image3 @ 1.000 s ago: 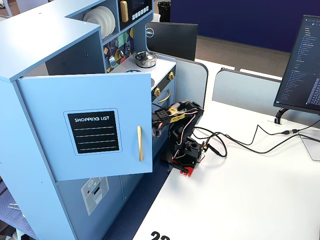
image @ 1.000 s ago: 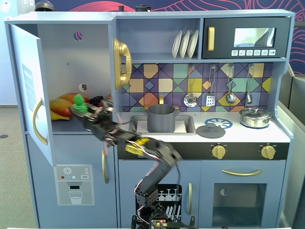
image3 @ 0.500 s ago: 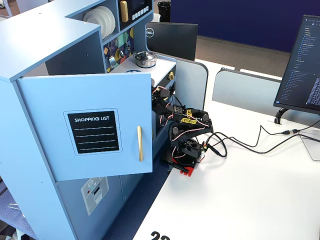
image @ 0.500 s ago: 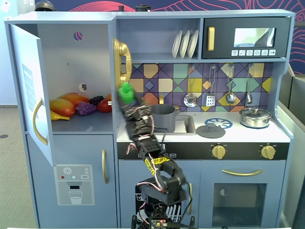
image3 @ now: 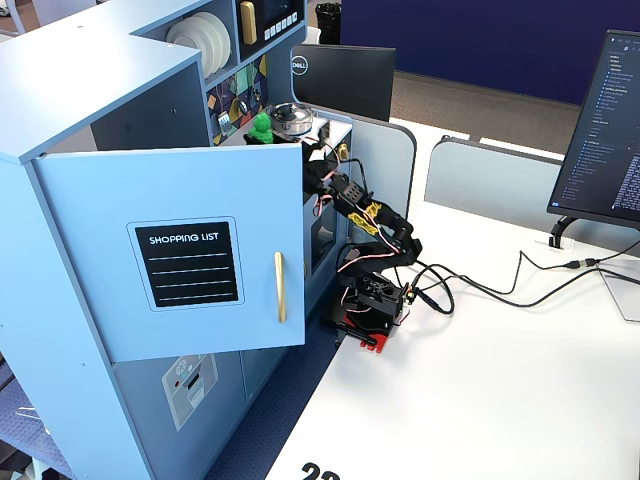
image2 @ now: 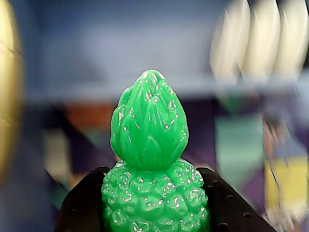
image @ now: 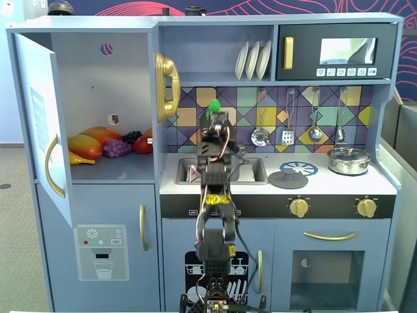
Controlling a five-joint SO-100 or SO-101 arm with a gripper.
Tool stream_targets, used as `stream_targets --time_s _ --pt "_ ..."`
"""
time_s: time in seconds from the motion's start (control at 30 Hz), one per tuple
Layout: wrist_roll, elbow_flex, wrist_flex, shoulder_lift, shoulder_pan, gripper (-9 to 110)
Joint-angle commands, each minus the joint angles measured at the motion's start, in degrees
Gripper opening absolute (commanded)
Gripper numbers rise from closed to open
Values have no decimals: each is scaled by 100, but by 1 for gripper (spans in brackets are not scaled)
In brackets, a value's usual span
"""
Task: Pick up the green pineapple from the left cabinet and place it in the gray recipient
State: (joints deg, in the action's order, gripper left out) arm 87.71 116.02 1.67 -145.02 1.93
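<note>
Pineapple [image2: 150,159] clamped in gripper [image2: 154,212], leafy top up, above sink [image: 251,171]. Gray pot on stove. Keep grip firm, swing slowly, release low over pot.

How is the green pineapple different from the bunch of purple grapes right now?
The green pineapple is bright green; the purple grapes are dark purple. The pineapple is held up by the gripper above the sink area; the grapes lie on the shelf of the left cabinet among other fruit. Both are small toy fruits.
</note>
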Motion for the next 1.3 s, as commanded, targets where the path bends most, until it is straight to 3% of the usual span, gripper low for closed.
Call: stream_targets --time_s 0.0,0.4,0.7,0.9,0.97,1.07,1.13,1.27 --pt "-105 -1099 800 896 281 0" --pt "255 -2136 1274 2602 220 1" --pt "-9 -2206 1160 2742 97 31" --pt "44 -2320 1371 2355 114 24" --pt "167 -2118 1978 1740 105 17" --pt "659 -1661 3981 422 -132 0" --pt "606 -1116 5159 -457 -229 0" --pt "668 650 6354 -1793 0 0"
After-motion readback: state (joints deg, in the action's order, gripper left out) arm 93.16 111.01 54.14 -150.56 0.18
